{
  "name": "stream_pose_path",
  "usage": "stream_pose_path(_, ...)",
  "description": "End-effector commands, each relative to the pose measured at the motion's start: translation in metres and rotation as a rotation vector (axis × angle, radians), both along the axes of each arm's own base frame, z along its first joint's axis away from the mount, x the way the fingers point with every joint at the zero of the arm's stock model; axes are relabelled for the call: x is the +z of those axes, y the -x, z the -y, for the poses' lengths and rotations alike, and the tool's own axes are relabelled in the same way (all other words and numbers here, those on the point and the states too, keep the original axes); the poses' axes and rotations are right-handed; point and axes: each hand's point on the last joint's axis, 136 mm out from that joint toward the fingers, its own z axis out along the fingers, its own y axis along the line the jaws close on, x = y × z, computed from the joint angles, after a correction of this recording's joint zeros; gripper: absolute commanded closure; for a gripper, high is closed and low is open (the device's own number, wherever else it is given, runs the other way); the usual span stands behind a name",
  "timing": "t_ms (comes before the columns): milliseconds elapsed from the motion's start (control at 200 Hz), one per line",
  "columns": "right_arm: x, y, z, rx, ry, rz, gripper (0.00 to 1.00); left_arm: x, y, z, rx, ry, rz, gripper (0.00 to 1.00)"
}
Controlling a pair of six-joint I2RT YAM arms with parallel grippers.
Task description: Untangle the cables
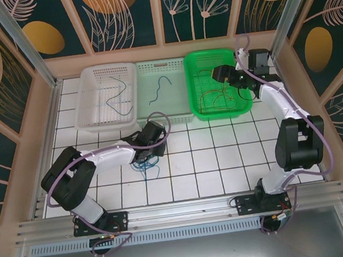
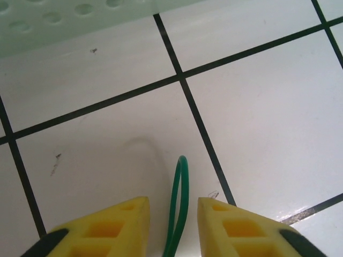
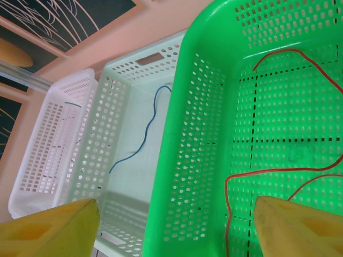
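Since the left gripper [image 2: 172,208] has its fingers apart, the loop of teal-green cable [image 2: 183,158] lies between them, long axis running up-frame (tangle [image 1: 146,164] at lower centre). The right gripper [image 3: 177,203], spread wide, hovers over the green basket [image 3: 182,134], well apart from the tangle.

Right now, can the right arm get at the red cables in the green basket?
Probably yes: the right gripper hangs open over the green basket, red cables lying uncovered on its floor.

We get bright, even overhead light, only soft shadows, mild sheen on white tiles [image 2: 268,123] in left wrist view, yellow fingertips [image 3: 48,227] blurry up close in right wrist view, top view sharp
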Motion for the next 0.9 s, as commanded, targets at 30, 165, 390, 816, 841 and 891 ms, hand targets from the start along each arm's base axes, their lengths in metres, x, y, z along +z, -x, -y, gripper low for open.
stream_pose_path(30, 0.035, 0.015, 0.002, -0.029, -0.008, 0.105, 0.24, 0.01, -0.007, 0.014, -0.059, 0.013, 0.02, 0.87)
stream_pose_path(165, 0.048, 0.032, 0.004, -0.032, 0.035, 0.147, 0.24, 0.036, -0.016, 0.038, -0.103, 0.119, 0.067, 0.98)
stream_pose_path(390, 0.038, 0.071, -0.021, 0.097, -0.023, 0.105, 0.28, 0.089, -0.016, 0.066, -0.151, 0.352, 0.156, 1.0)
stream_pose_path(816, -0.035, 0.162, -0.1, 0.37, -0.092, 0.002, 0.59, 0.142, -0.004, 0.081, -0.209, 0.613, 0.256, 0.99)
stream_pose_path(841, -0.041, 0.167, -0.102, 0.372, -0.1, -0.008, 0.58, 0.143, -0.004, 0.081, -0.207, 0.618, 0.258, 0.99)
stream_pose_path(891, -0.048, 0.177, -0.109, 0.39, -0.122, -0.016, 0.55, 0.143, -0.004, 0.08, -0.202, 0.625, 0.261, 0.99)
